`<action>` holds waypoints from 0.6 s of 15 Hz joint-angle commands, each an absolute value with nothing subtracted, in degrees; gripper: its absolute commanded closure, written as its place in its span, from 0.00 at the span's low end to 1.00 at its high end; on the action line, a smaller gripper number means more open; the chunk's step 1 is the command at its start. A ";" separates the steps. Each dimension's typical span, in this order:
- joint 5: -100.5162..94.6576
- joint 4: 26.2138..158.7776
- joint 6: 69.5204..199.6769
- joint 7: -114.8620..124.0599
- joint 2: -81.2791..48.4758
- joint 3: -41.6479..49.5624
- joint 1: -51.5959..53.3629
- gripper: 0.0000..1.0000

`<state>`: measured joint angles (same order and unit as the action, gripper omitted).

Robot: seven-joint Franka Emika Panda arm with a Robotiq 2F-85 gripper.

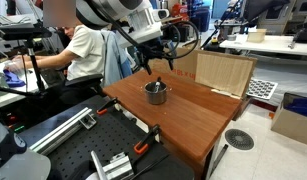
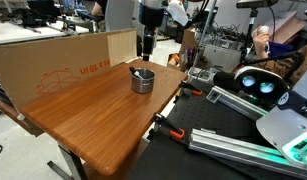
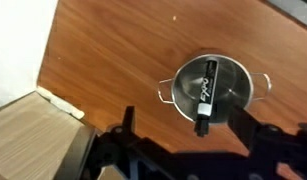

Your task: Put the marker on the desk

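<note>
Wooden worktop (image 3: 113,60) carries a small metal pot (image 3: 238,90) with the marker (image 3: 207,95) resting in it; the end effector (image 3: 185,132) hangs above, open, empty.

A reddish-brown tabletop (image 1: 188,110) is standing mid-room on a pale floor (image 1: 263,158), where a round grey disc (image 1: 239,140) is lying. A black workbench (image 1: 53,135) with rails is sitting just beside it. A cardboard panel (image 2: 53,65) is standing along one edge, white tables (image 1: 258,42) are lining the back, and a person in a white shirt (image 1: 83,50) is sitting nearby.
</note>
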<state>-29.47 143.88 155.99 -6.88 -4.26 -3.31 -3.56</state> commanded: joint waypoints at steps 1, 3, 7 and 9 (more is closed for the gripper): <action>-27.09 143.29 155.94 -8.92 -5.35 -1.67 -1.95 0.00; -24.90 142.43 155.89 -10.85 -6.53 -1.72 -1.97 0.00; -24.73 142.24 155.81 -11.09 -6.55 -1.75 -1.89 0.00; -24.73 142.24 155.80 -11.10 -6.55 -1.75 -1.89 0.00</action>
